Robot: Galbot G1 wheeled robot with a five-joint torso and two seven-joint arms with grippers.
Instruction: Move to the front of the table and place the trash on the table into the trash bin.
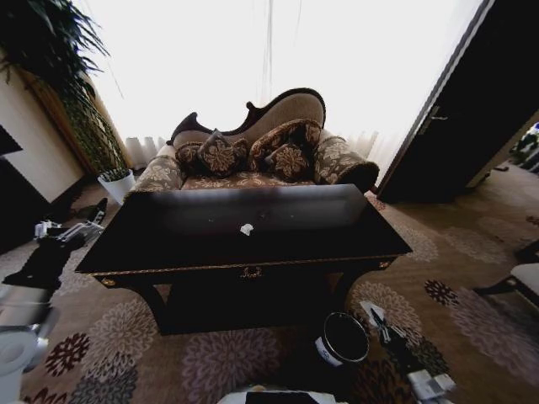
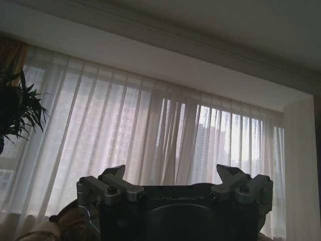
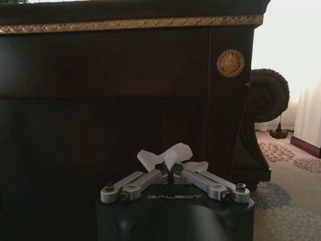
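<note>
Open bin (image 1: 344,337) (table (image 1: 168,244) seemingly alongside)

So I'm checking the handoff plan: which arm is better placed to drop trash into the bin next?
Probably the right. The right gripper is shut on a white paper wad and sits low by the trash bin. The left gripper is open, raised beside the table.

Both wrists end in a dark housing marked GALBOT. The left gripper (image 2: 174,182) carries silver-grey metal links with black screws and dark pointed fingertips (image 2: 116,173). The right gripper (image 3: 170,173) has matching silver links. Lower body appears white.
</note>
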